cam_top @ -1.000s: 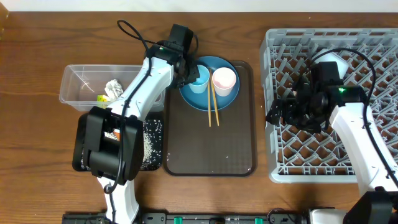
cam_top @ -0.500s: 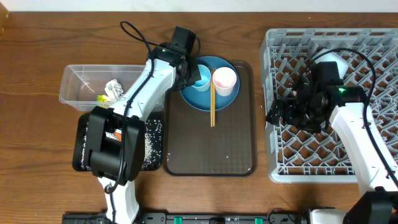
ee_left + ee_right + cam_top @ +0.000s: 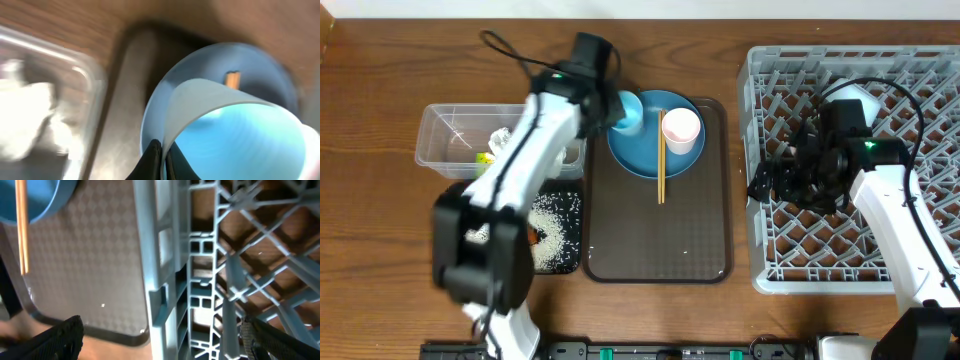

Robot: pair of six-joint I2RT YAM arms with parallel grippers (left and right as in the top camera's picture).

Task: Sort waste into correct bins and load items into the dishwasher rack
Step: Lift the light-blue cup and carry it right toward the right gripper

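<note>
Swinging left with its whole arm blurred, the left pincer (image 3: 161, 155) has carried the light-blue cup (image 3: 628, 112) away from the pinkish-white cup (image 3: 681, 128) it stood next to a second ago. Its jaws are closed tight on the cup's thin wall, one finger inside and one outside. The cup hangs ahead of the fingers, tilted, over the edge of the blue plate (image 3: 642, 152), with the clear tub (image 3: 438, 150) on the pincer's far side.

The grip is narrow and the swing is fast, so the cup could pivot or slip from the fingertips. It could then fall onto the plate or the brown serving tray (image 3: 660, 240).

The chopsticks (image 3: 660, 160) now lie straight across the plate rather than slanted. The right pincer (image 3: 160, 325) has not moved. Its jaws stand wide and empty over the near wall of the dishwasher rack (image 3: 790, 80), with the white bowl (image 3: 858, 96) behind it.
</note>
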